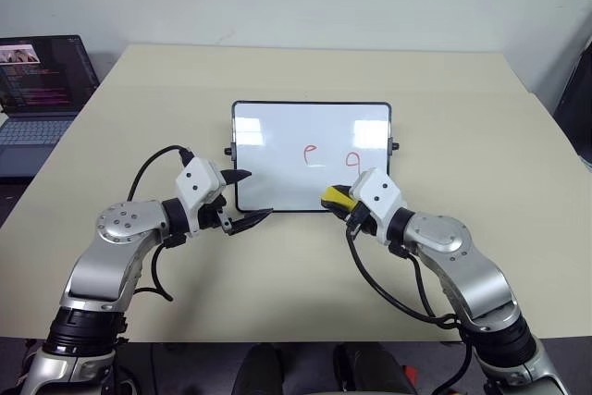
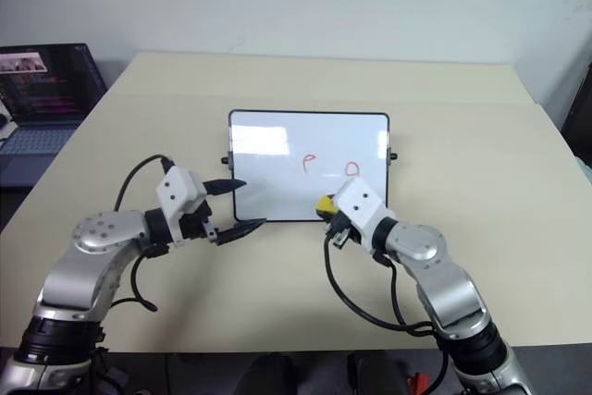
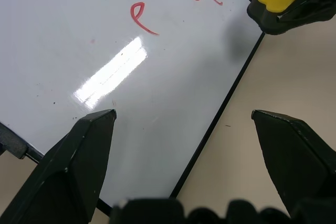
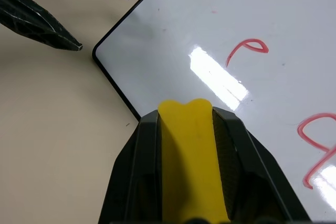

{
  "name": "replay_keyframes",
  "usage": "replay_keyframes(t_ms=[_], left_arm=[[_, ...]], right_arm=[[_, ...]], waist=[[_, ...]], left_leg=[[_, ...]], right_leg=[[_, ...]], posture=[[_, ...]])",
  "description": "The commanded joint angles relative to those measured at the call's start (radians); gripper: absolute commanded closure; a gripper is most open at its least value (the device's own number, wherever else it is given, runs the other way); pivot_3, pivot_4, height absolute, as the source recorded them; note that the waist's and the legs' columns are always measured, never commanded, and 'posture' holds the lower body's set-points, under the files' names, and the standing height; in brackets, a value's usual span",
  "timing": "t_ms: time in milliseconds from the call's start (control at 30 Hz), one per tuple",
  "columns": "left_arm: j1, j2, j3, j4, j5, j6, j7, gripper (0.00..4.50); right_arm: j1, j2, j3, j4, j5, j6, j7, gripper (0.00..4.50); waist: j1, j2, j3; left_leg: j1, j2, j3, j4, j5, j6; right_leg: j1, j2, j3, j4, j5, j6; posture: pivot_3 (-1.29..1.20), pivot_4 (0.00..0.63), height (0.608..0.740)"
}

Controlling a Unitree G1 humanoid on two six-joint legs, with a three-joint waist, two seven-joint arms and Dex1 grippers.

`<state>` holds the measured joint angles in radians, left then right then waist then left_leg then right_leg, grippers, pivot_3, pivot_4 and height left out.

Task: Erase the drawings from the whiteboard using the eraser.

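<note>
Now our right gripper [image 1: 344, 203] squeezes the yellow eraser [image 1: 334, 198]; the red drawings [image 1: 351, 160] lie just ahead on the whiteboard [image 1: 277, 127].

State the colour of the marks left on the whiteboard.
Red: two loop marks on the whiteboard, clearest in the right wrist view.

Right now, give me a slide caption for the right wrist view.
Right claw shut on yellow eraser in front of whiteboard, two red drawings left.

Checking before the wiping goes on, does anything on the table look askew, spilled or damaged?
Nothing stands out. The whiteboard stands upright and square on the table, two red drawings remain on it, and the right gripper holds the eraser.
</note>
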<state>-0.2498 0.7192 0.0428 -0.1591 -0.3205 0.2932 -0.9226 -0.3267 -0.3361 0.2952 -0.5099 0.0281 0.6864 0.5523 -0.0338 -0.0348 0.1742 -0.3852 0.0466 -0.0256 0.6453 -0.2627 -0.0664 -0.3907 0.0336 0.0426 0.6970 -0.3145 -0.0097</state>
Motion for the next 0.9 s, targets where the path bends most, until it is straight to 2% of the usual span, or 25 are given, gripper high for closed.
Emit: replay_keyframes(t_ms=[33,433,900], left_arm=[[-0.004,-0.011,0.03,-0.022,0.0,-0.019,0.031,0.0],[0.025,-0.008,0.053,-0.049,-0.002,-0.021,0.08,0.0],[-0.016,-0.006,0.035,-0.022,0.006,-0.025,0.05,0.0]], right_arm=[[-0.026,0.006,-0.025,-0.031,0.008,-0.046,-0.017,3.5],[-0.097,0.009,-0.002,0.079,-0.018,-0.166,-0.019,3.5],[-0.301,0.114,0.034,0.431,-0.208,-0.389,-0.189,3.5]], waist=[[0.0,0.0,0.0],[0.0,0.0,0.0],[0.001,0.0,0.0]], left_leg=[[0.0,0.0,0.0,0.0,0.0,0.0],[0.0,0.0,0.0,0.0,0.0,0.0],[0.0,0.0,0.0,0.0,0.0,0.0]], right_leg=[[0.0,0.0,0.0,0.0,0.0,0.0],[0.0,0.0,0.0,0.0,0.0,0.0],[0.0,0.0,0.0,0.0,0.0,0.0]], posture=[[0.0,0.15,0.74],[0.0,0.15,0.74],[0.0,0.15,0.74]])
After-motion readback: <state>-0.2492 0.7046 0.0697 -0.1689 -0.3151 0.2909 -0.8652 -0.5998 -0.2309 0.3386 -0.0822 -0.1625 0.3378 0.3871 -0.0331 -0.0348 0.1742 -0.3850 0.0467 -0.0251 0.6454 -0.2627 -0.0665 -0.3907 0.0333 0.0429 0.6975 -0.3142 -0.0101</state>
